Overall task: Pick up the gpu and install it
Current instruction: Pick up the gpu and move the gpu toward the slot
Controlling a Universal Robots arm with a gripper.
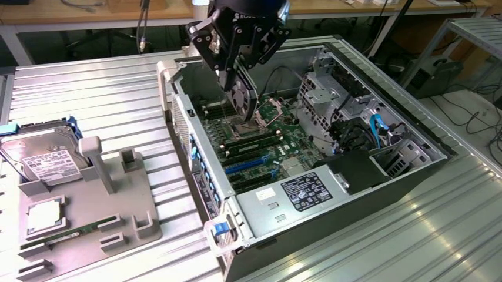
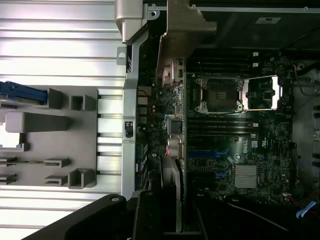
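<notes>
At the exterior view's left we see a grey moulded holder [image 1: 141, 229] with a silver drive [image 1: 43, 158]. Over the open metal case [image 1: 392, 97] the black gripper [image 1: 234, 76] pinches the flat dark gpu [image 1: 247, 106], long axis near level, bracket [image 2: 182, 30] away from the fingers, hanging over the board [image 1: 294, 144], with free room around it

Black is my gripper [image 1: 237, 82]; the gpu [image 1: 244, 104] in it is a dark card with a silver-beige bracket [image 2: 182, 30]. Below, the computer case [image 1: 178, 111] is dull grey and its motherboard [image 1: 292, 144] deep green, striped with blue slots [image 1: 247, 164], with a light-blue cable [image 1: 375, 132] over by the drive bay. At the ribbed silver table's [image 1: 94, 88] edge on the exterior view's left, a grey holder [image 1: 126, 205] carries a silver, white-labelled hard drive [image 1: 43, 158].
</notes>
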